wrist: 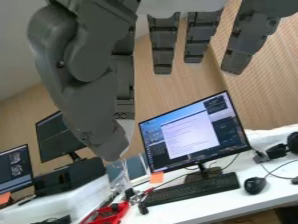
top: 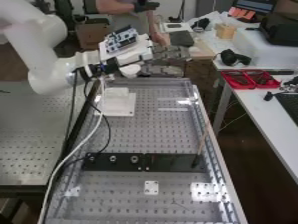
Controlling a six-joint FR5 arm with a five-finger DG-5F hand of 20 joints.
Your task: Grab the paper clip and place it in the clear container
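The hand [top: 163,59] is raised over the far end of the bench [top: 156,135], its fingers stretched out to the right. In the wrist view the hand [wrist: 163,47] has straight, spread fingers, and the thick thumb hangs beside them with nothing held. A pale square piece [top: 120,104] with a raised block lies on the bench's far left part, below the hand; whether it is the clear container I cannot tell. A thin dark line [top: 178,204] lies near the bench's near end, too faint to identify as a paper clip.
A black strip [top: 174,162] with metal rings crosses the bench, a thin brown stick [top: 202,142] rising from its right part. Cables [top: 74,149] run down the left side. Red trays [top: 249,79] sit on the right-hand table. Monitor [wrist: 193,134] and keyboard [wrist: 193,190] stand beyond.
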